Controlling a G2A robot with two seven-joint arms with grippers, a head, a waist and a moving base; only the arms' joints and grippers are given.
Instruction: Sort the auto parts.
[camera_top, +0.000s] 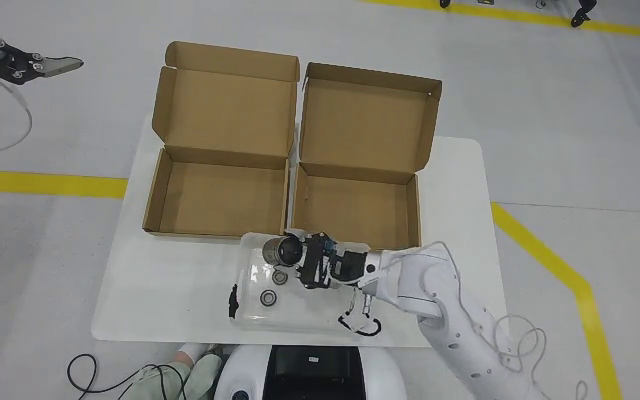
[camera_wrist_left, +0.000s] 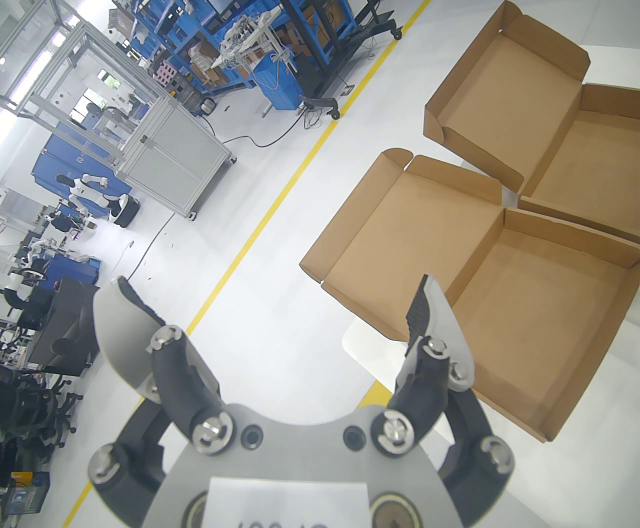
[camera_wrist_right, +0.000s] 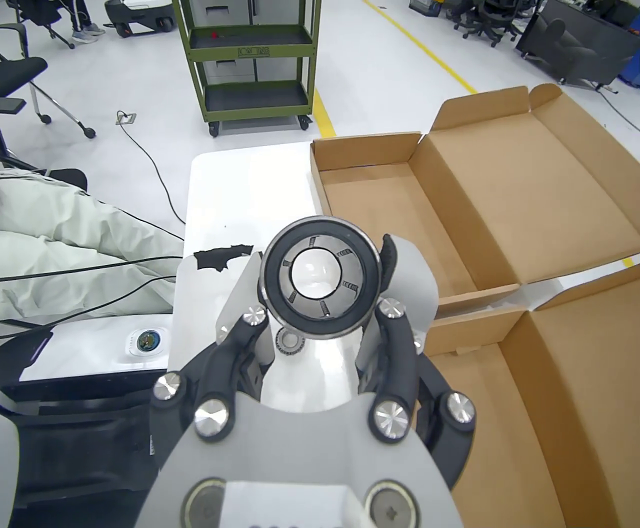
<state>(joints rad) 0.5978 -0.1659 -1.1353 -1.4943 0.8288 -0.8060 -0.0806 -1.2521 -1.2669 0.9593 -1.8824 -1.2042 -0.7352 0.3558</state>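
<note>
Round steel oil filter: silver rim, black face. Open cardboard boxes (camera_top: 222, 195): plain brown. Flat bench (camera_top: 140, 290): white.

The left box (camera_top: 215, 195) stands just beside the right box (camera_top: 360, 205) at the tabletop's (camera_top: 140, 290) far edge. Before them, at the near edge, lies a tray (camera_top: 300, 306), seemingly with two small parts (camera_top: 268, 298) in it.

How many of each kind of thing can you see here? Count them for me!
Cardboard boxes: 2
Oil filter: 1
Small bearings: 2
Tray: 1
Total: 6
</note>
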